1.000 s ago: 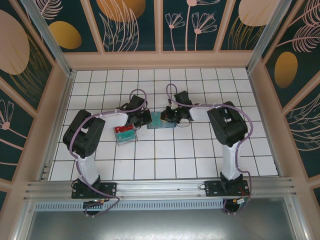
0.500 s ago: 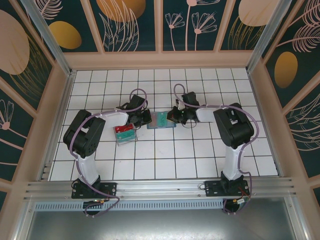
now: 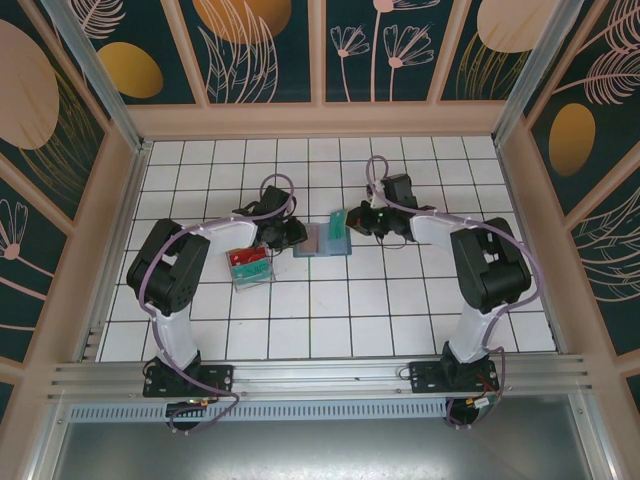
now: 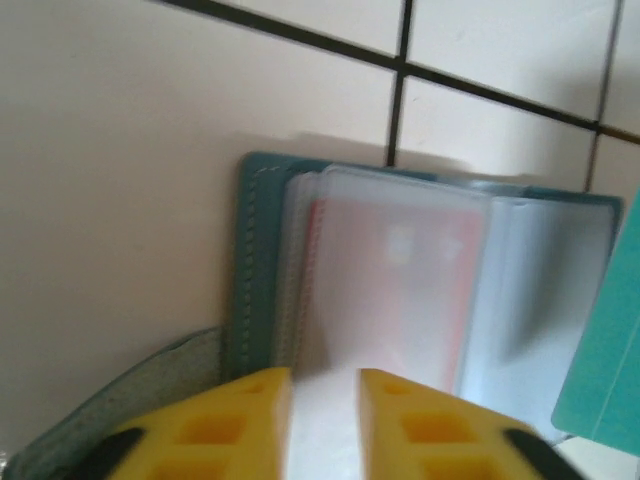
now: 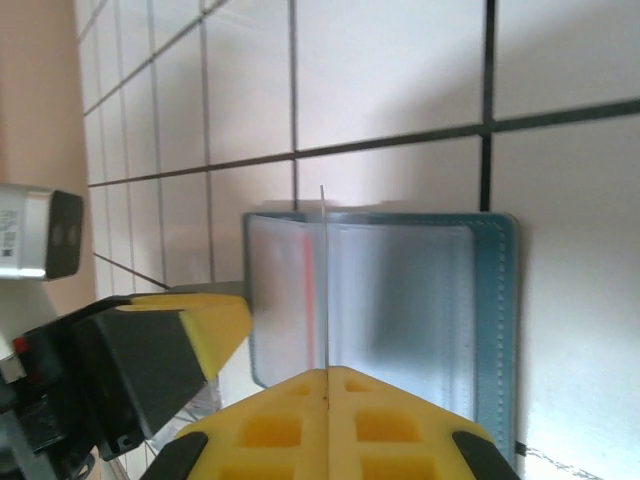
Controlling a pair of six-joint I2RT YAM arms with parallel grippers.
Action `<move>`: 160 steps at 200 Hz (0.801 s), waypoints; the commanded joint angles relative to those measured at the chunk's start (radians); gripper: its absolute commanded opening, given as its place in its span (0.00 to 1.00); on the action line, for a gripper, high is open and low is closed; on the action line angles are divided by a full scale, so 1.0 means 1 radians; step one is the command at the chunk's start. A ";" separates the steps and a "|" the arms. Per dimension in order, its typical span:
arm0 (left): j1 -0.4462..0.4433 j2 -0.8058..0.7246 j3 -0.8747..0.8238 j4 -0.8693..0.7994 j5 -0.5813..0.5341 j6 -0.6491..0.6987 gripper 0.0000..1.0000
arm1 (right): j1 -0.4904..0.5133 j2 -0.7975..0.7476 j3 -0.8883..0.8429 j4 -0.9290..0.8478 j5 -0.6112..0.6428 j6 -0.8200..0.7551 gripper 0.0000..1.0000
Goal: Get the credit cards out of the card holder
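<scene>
The teal card holder lies open on the white tiles between my two grippers. Its clear sleeves show in the left wrist view, with a red credit card inside one sleeve. That red card is a thin strip in the right wrist view. My right gripper is shut on a thin teal leaf that stands upright, edge-on, over the holder. I cannot tell whether the leaf is a card or a page. My left gripper sits at the holder's left edge, jaws slightly apart over the sleeve, nothing between them.
A clear plastic tray with red and green contents lies left of the holder, under the left forearm. The left gripper's yellow finger is close beside the holder in the right wrist view. Wooden walls ring the tiled floor.
My right gripper has drawn to the right and raised the teal leaf upright, uncovering a reddish page. My left gripper's jaws have parted a little.
</scene>
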 commanded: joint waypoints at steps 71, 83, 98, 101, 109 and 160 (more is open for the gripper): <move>0.009 -0.149 -0.029 0.362 0.244 -0.196 0.37 | -0.045 -0.156 -0.066 0.173 -0.175 0.029 0.00; 0.011 -0.147 -0.046 0.412 0.270 -0.231 0.36 | -0.048 -0.167 -0.080 0.203 -0.189 0.040 0.00; 0.012 -0.140 -0.049 0.441 0.288 -0.250 0.34 | -0.049 -0.174 -0.095 0.247 -0.219 0.060 0.00; 0.012 -0.141 -0.049 0.446 0.292 -0.252 0.34 | -0.049 -0.176 -0.098 0.255 -0.226 0.066 0.00; 0.012 -0.140 -0.051 0.458 0.299 -0.258 0.33 | -0.051 -0.176 -0.105 0.276 -0.237 0.079 0.00; 0.012 -0.137 -0.063 0.490 0.328 -0.282 0.29 | -0.053 -0.166 -0.133 0.389 -0.291 0.143 0.00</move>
